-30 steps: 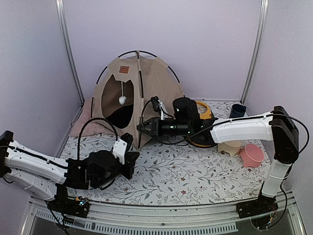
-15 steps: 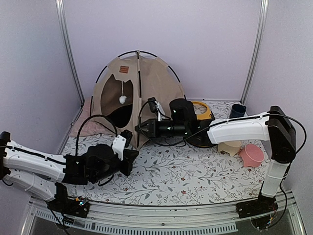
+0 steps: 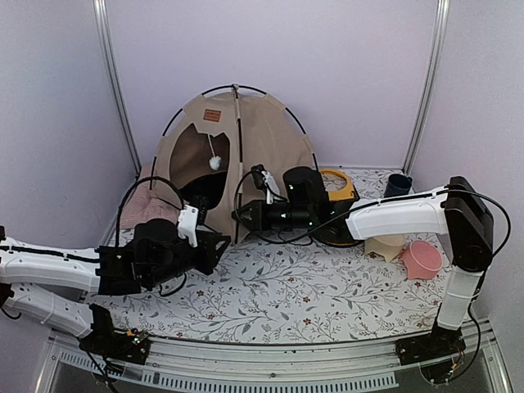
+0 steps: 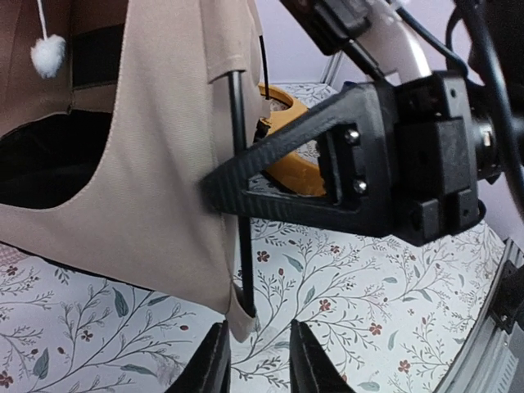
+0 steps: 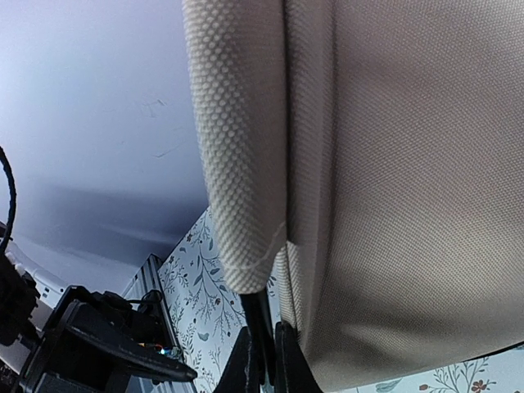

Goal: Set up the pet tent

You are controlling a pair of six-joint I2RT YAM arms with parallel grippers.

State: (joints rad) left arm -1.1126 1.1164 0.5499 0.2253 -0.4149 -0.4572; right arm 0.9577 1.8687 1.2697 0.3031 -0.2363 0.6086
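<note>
A: Where is the tent?

B: The tent (image 3: 246,139) stands upright at the back of the table (image 3: 327,286), toward 11 o'clock in the top view. Its doorway (image 3: 201,164) faces about 7 o'clock. Thin black poles cross at the peak. The brown label (image 3: 212,115) sits above the doorway and the white pom-pom (image 3: 215,163) hangs in the opening.

A: Right hand?

B: The right gripper (image 3: 238,214) reaches in from 3 o'clock and is clenched on the pole (image 4: 244,262) at the tent's front corner. In the left wrist view its black fingers (image 4: 295,164) pinch the pole partway up. The pole's lower end goes into the pocket (image 4: 243,323) at the corner hem. In the right wrist view both fingers are closed on the pole just under a fabric sleeve (image 5: 237,164).

A: Left hand?

B: The left gripper (image 3: 219,243) is well above the table, at 7 o'clock of that same corner. It is released, with fingers (image 4: 213,368) parted and nothing clamped. The pocket hangs just above the gap. I cannot tell whether the fabric brushes either finger.

A: What else is there?

B: A pink checked cushion (image 3: 147,205) lies at 9 o'clock of the tent, against its lower edge. A yellow bowl stand (image 3: 342,184) is at 3 o'clock, partly behind the right arm. A pink cup (image 3: 422,260) is at 4 o'clock near the table's right edge. A dark cup (image 3: 399,185) is at the back right.
</note>
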